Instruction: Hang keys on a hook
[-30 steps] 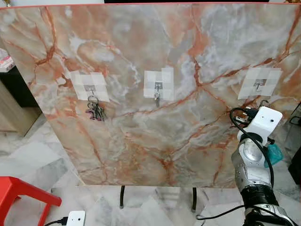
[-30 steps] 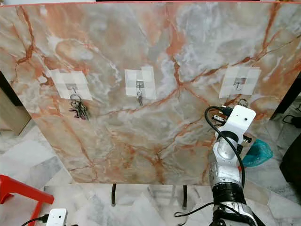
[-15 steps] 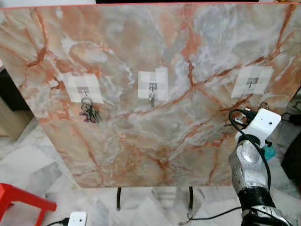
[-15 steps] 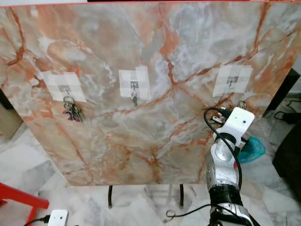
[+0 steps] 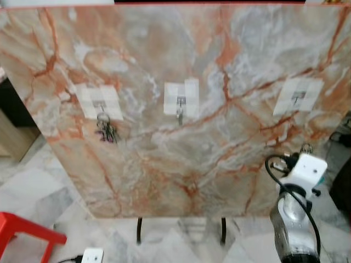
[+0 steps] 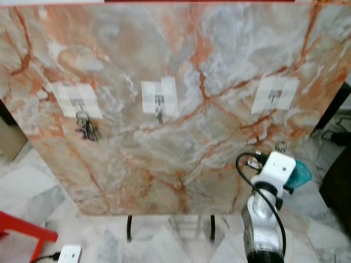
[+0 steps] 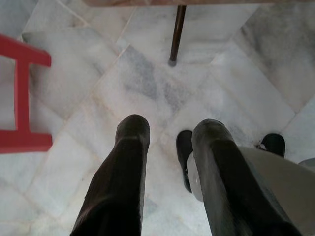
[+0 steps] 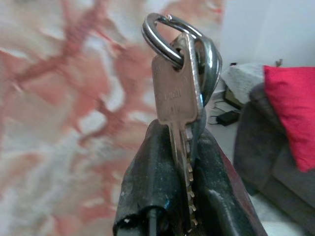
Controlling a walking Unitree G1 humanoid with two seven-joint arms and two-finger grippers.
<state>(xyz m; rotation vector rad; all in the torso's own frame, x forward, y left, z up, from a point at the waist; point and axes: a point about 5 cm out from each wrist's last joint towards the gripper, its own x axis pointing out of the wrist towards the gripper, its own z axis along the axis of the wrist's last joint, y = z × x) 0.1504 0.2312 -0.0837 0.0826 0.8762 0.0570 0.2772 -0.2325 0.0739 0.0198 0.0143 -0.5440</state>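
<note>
Silver keys on a steel split ring [image 8: 179,88] stand clamped between the two black fingers [image 8: 147,182] of the right end effector [image 8: 179,147], blades pinched down between the pads and the ring sticking up above the fingertips. The front key has a squarish flat head with faint stamped lettering and a toothed blade. In the head views the ring [image 5: 307,148] shows just above the white wrist housing [image 5: 307,170] of the raised right arm, in front of the lower right part of the upright pink-and-grey marbled panel [image 5: 181,137].

Three small metal hooks sit on white taped patches across the panel. The right hook [image 5: 299,98] is bare and lies above the held ring, well apart from it. The middle hook [image 5: 179,104] carries a single small hanging piece. The left hook [image 5: 101,106] holds a dark bunch of keys [image 5: 107,131].

The left end effector [image 7: 167,132] hangs low over the grey-white marble floor [image 7: 147,88], its fingers parted with nothing between them, near a red plastic stool [image 7: 22,98].
</note>
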